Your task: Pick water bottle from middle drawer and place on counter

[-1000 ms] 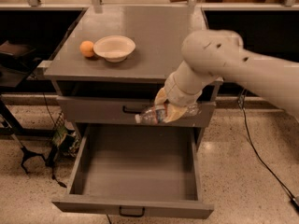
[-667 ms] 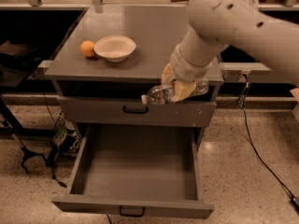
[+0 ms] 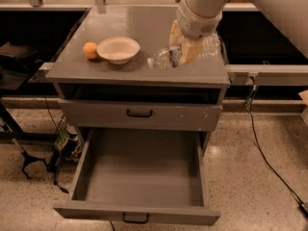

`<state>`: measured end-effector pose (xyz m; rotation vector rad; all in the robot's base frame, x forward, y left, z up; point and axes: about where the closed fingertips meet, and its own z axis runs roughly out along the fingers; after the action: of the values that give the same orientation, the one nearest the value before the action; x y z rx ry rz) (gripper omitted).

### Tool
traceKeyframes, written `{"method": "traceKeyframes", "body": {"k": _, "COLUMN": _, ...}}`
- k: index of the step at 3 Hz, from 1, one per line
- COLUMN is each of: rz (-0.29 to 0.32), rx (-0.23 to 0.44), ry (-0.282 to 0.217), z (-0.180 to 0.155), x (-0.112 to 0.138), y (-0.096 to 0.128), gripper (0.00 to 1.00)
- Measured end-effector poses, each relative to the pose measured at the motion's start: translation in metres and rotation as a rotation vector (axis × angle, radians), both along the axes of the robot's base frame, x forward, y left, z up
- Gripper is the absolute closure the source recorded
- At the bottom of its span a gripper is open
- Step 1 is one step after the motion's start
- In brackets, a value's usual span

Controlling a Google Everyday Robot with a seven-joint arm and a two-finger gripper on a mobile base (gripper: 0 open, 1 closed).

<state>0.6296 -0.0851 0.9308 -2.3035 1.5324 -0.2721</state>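
Grey tabletop (image 3: 144,20), right of the bowl (image 3: 118,49): gripper (image 3: 185,52) fingers clasp the bottle (image 3: 165,60); drawer (image 3: 139,214) empty, only lowering and release seem left.

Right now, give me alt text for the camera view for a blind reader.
The gripper holds the water bottle on its side over the counter, right of a bowl and an orange. Below, the middle drawer stands pulled open.
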Motion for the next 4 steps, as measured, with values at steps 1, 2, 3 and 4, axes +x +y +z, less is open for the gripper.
{"method": "traceKeyframes", "body": {"k": 1, "rz": -0.038, "rx": 0.008, "ry": -0.026, "z": 0.016, "x": 0.04, "y": 0.003, "gripper": 1.0}}
{"method": "traceKeyframes", "body": {"k": 2, "rz": -0.068, "rx": 0.026, "ry": -0.024, "z": 0.008, "x": 0.071, "y": 0.01, "gripper": 1.0}}
{"method": "traceKeyframes", "body": {"k": 3, "rz": -0.099, "rx": 0.046, "ry": 0.043, "z": -0.034, "x": 0.09, "y": 0.011, "gripper": 0.99}}
{"method": "traceKeyframes", "body": {"k": 4, "rz": -0.123, "rx": 0.054, "ry": 0.097, "z": -0.064, "x": 0.092, "y": 0.003, "gripper": 0.76}}
